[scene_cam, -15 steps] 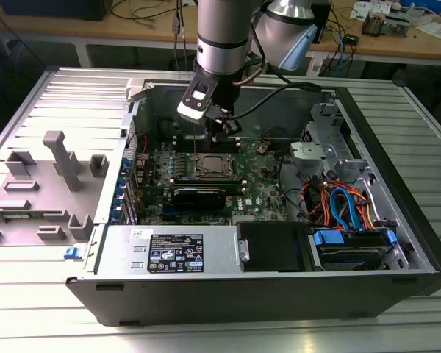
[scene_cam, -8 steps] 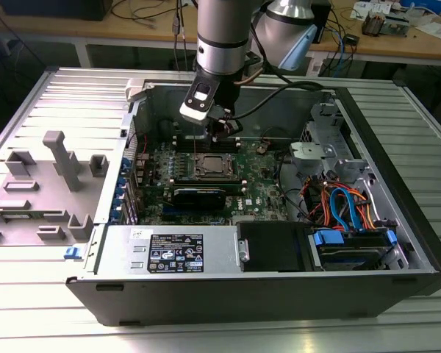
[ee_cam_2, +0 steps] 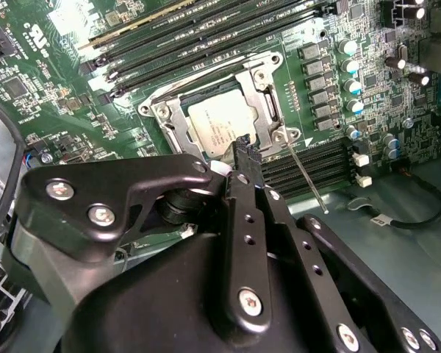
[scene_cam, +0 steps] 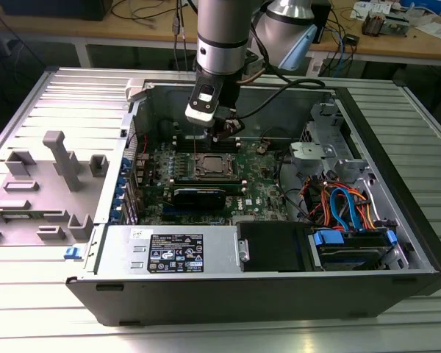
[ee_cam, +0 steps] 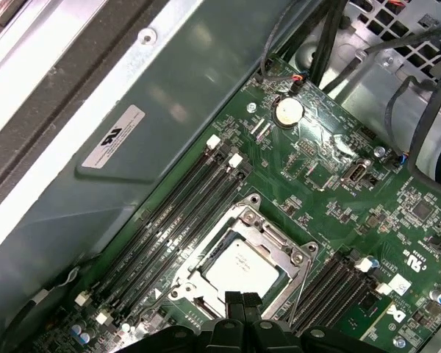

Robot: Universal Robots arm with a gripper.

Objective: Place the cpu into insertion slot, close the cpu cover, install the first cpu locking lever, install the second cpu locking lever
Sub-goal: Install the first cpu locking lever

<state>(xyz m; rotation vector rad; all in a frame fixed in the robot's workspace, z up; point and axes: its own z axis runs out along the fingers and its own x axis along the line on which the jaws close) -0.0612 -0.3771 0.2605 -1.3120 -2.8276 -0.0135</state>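
The motherboard (ee_cam: 331,184) is green, speckled with fine pale print. The cpu (ee_cam: 239,268) is silver-grey on top, inside the silvery cpu cover (ee_cam: 275,235). The memory slots (ee_cam: 176,220) and the gripper (ee_cam: 241,303) are black. Orange and blue cables (scene_cam: 345,206) lie in the black-sided computer case (scene_cam: 228,301).

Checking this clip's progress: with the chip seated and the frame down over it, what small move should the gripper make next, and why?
Likely a short shift toward the thin locking lever, to push it. The cpu lies in the insertion slot, the cpu cover lies around it, the lever seems unlatched, and the shut gripper hovers at the socket's edge.
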